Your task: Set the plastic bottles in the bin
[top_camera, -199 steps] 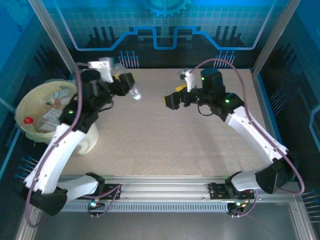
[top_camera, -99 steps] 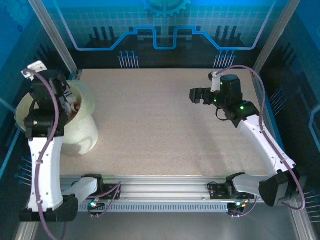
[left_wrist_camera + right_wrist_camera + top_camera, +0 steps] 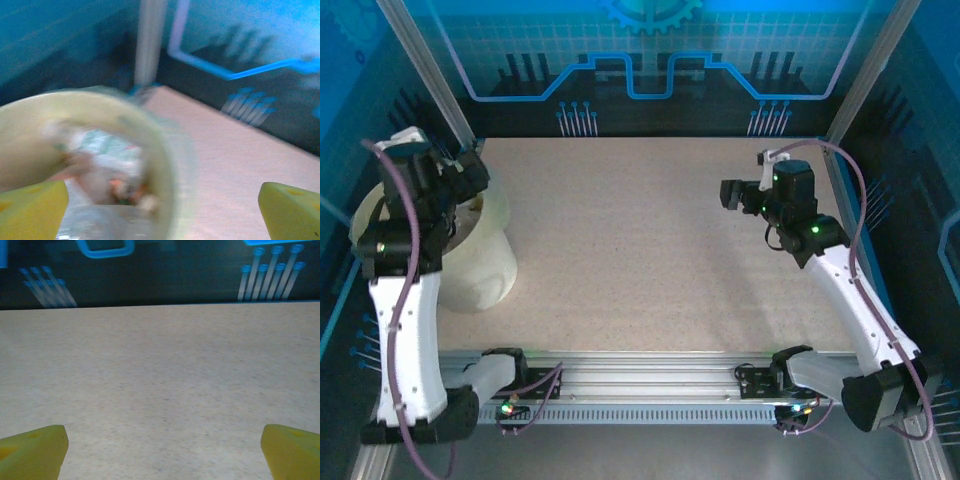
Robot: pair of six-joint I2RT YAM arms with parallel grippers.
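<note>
**Left arm.** The left pincer [image 3: 470, 176] is shown open. In the left wrist view its yellow fingertips [image 3: 31, 210] are set wide apart at the lower corners, and only the bin and the tabletop are seen between them. The pincer is poised above the far rim of the bin [image 3: 488, 262], a pale cream bucket placed at the left edge of the speckled tabletop [image 3: 640, 270], beside the left arm. Inside the bin, the plastic bottles [image 3: 102, 167] are seen from the wrist as a blurred heap of clear, white and orange shapes. Single bottles cannot be told apart.

**Right arm.** The right pincer [image 3: 732, 192] is likewise open. In the right wrist view its fingertips are spread wide over the tabletop and nothing is gripped. It is held toward the far right of the tabletop, well apart from the bin.

**Surroundings.** A blue patterned wall [image 3: 640, 60] is seen behind the tabletop.
</note>
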